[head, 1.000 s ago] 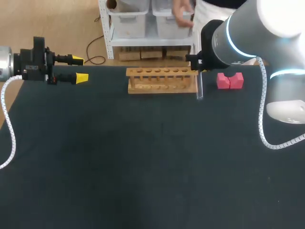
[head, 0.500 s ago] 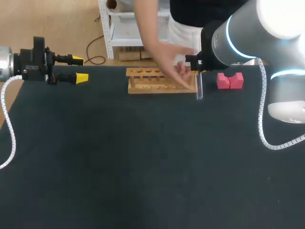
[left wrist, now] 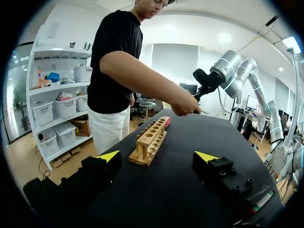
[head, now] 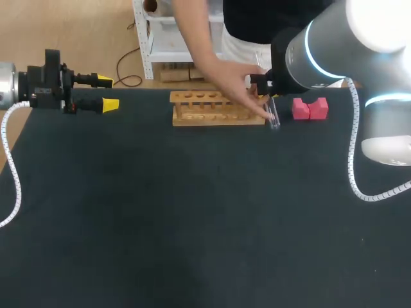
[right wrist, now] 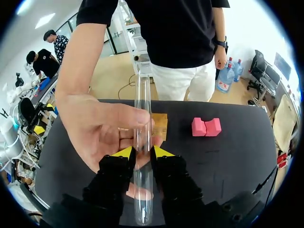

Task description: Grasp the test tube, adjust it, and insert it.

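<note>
Test tube [right wrist: 142, 118] clamped in right gripper [right wrist: 142, 152]; person's hand [right wrist: 99, 128] touching it.

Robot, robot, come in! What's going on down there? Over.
Left gripper open, far from the rack. Right gripper shut on test tube. Person's hand on the tube too.

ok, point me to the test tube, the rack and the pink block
test tube [right wrist: 143, 109], right wrist view, glass above the fingertips.
rack [head: 199, 118], head view, front face.
pink block [head: 302, 109], head view, left half.
</note>
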